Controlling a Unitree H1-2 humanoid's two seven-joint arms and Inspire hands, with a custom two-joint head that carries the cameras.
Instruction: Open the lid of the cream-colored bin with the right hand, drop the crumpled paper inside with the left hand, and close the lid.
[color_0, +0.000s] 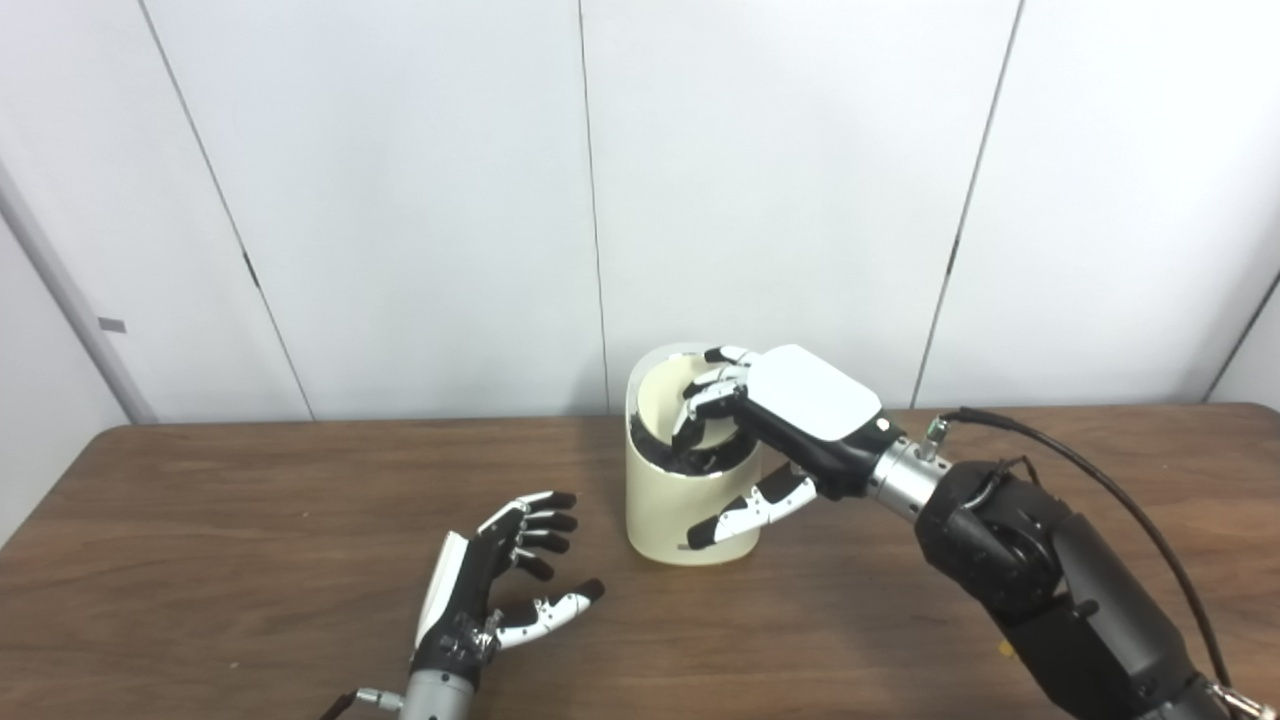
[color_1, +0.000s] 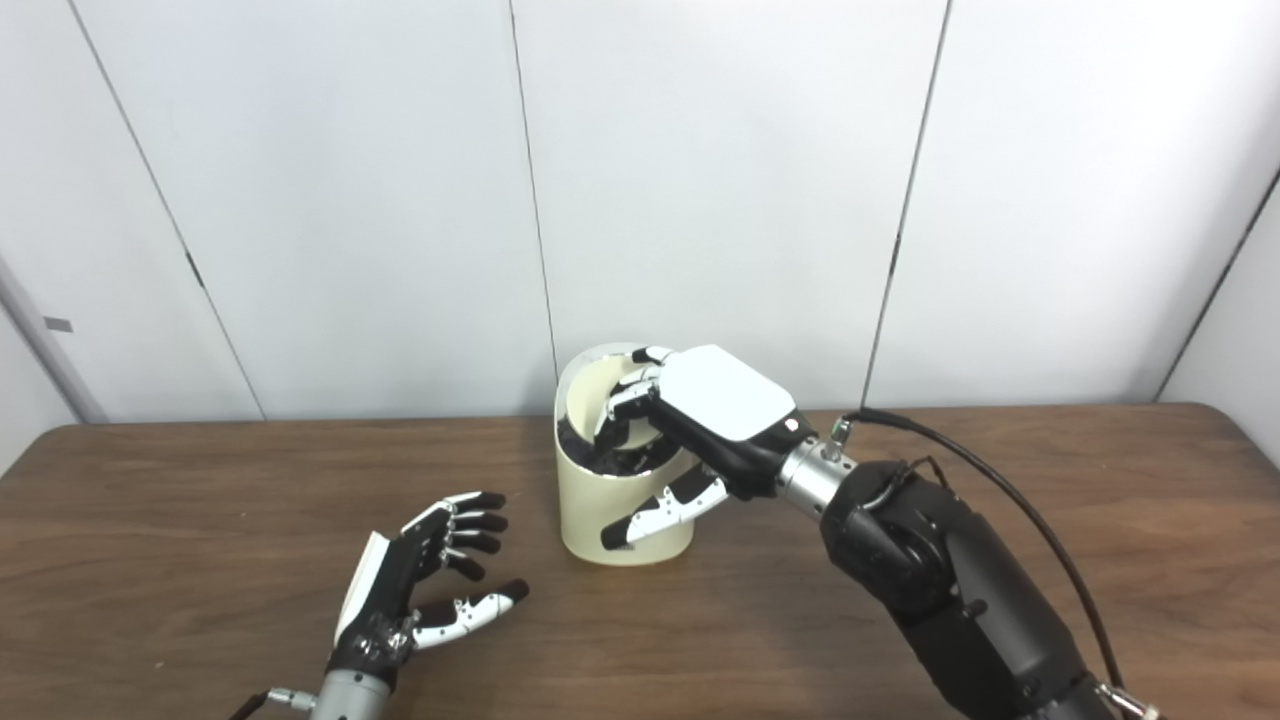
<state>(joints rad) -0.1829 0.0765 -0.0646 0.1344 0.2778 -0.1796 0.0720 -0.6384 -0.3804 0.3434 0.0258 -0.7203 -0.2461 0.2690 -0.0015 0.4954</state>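
The cream-colored bin (color_0: 668, 512) stands upright mid-table near the back wall. Its lid (color_0: 660, 398) is tipped up at the back, showing a dark opening below it. My right hand (color_0: 795, 410) reaches over the bin from the right, with its fingers (color_0: 705, 398) curled onto the lid inside the mouth and its thumb (color_0: 750, 512) lying along the bin's front wall. My left hand (color_0: 500, 580) rests low over the table to the left of the bin, palm turned right, fingers apart and holding nothing. No crumpled paper shows in either view.
The brown wooden table (color_0: 250, 520) runs the full width, backed by white wall panels (color_0: 400, 200) just behind the bin. A black cable (color_0: 1110, 480) loops above my right forearm.
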